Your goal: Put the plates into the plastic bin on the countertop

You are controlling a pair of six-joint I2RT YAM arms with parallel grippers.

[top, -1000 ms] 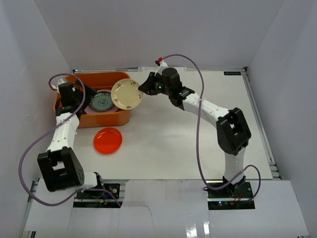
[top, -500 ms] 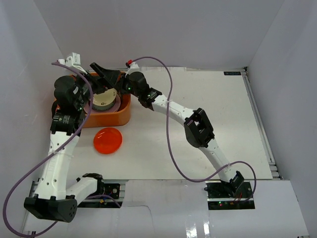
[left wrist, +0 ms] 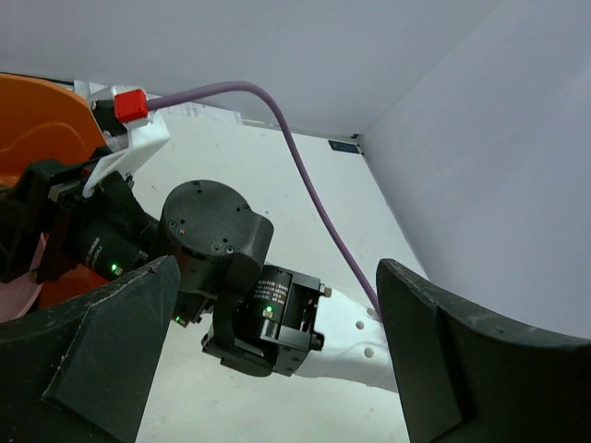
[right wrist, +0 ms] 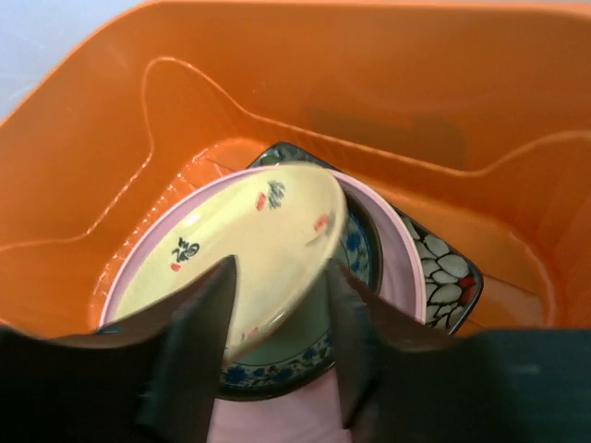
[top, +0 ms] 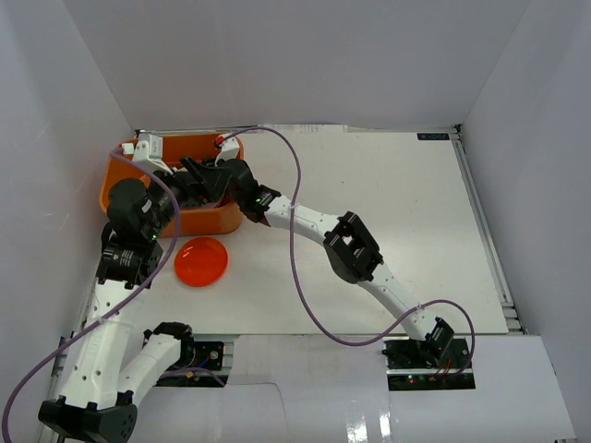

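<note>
The orange plastic bin (top: 211, 220) (right wrist: 369, 111) stands at the far left of the white countertop (top: 369, 231). Inside it, my right gripper (top: 199, 173) (right wrist: 277, 341) is open around the near rim of the cream plate (right wrist: 240, 249), with a gap at one finger. That plate leans tilted on the blue-green patterned plate (right wrist: 295, 349), which rests on the pink plate (right wrist: 402, 268). The black floral plate (right wrist: 445, 277) lies underneath. An orange-red plate (top: 201, 261) sits on the countertop in front of the bin. My left gripper (top: 177, 196) (left wrist: 277, 369) hangs wide open and empty above the right wrist.
White walls close in the countertop at the left, back and right. The right arm (top: 351, 249) stretches diagonally from its base to the bin, with its purple cable (top: 295, 240) looping above the table. The bin's edge (left wrist: 37, 120) shows at the left of the left wrist view.
The right arm carried the cream plate from beside the bin down into it, and its jaws have parted. The left arm rose out of the bin and shifted to the right above it.
</note>
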